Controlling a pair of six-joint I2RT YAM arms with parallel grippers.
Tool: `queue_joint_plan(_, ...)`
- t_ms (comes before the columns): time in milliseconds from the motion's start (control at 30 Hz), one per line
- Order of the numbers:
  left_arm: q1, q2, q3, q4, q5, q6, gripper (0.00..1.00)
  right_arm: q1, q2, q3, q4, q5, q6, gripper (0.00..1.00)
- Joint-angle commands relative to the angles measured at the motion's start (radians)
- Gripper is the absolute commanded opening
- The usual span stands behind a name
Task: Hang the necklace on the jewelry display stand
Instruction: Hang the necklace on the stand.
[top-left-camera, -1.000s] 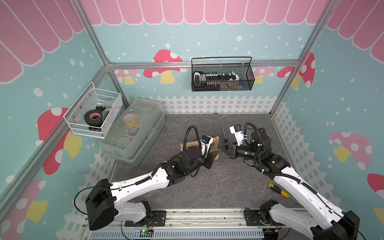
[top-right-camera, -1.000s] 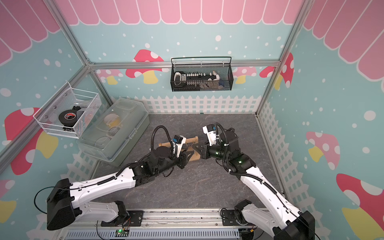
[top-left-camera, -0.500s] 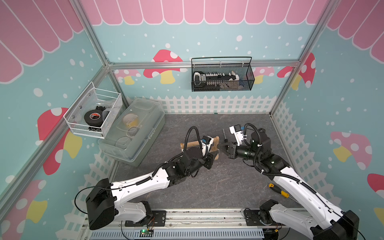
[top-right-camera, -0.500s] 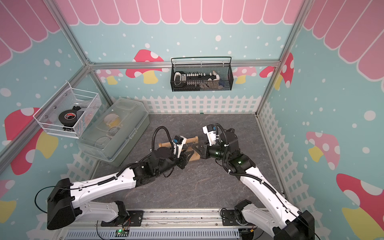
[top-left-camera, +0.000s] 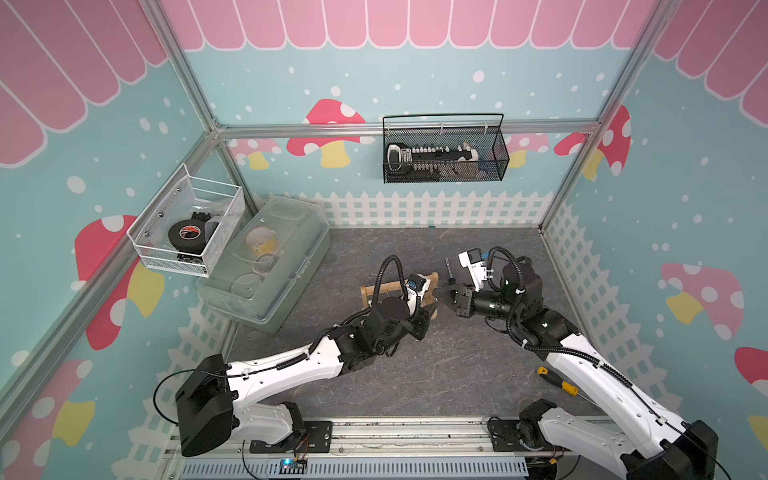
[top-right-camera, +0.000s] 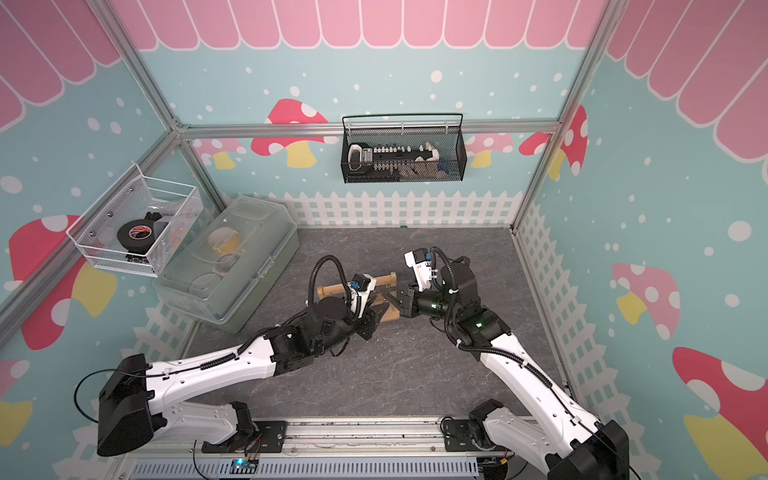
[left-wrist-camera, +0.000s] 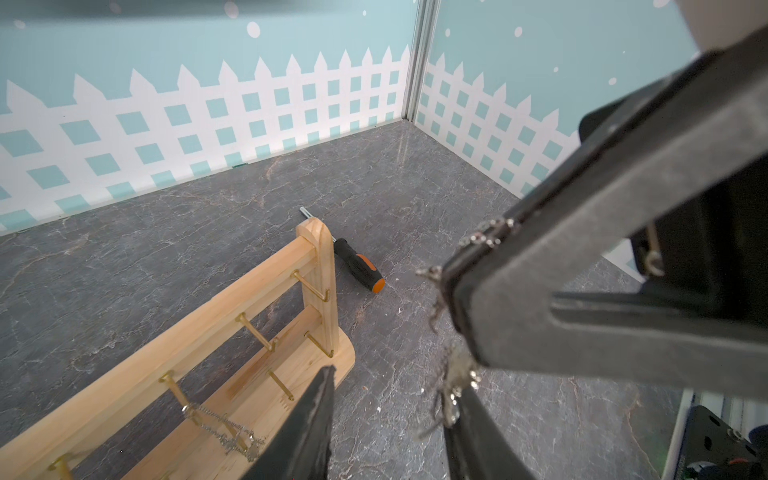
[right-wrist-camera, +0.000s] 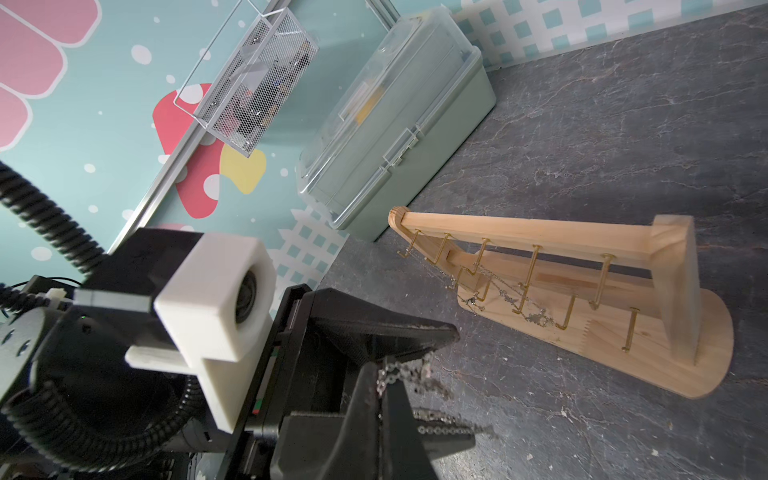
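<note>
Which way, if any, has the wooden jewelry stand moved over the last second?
No. In both top views the jewelry display stand sits at the same spot relative to the clear lidded box as a second ago.

Top views overhead; wrist views close (sharing stand (left-wrist-camera: 187, 336))

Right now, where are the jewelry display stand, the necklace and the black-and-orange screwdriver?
jewelry display stand (right-wrist-camera: 540, 237): right wrist view, on its top crossbar.
necklace (right-wrist-camera: 405, 369): right wrist view, on bunched silver links.
black-and-orange screwdriver (left-wrist-camera: 357, 266): left wrist view, on its handle.
</note>
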Motion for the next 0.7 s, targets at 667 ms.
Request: queue_joint_plan(667,-0.004,0.004,0.032,0.003,-0.051,0.049,0.17,0.014,-0.002,-0.016,0.052,-0.013,0.030,0.00)
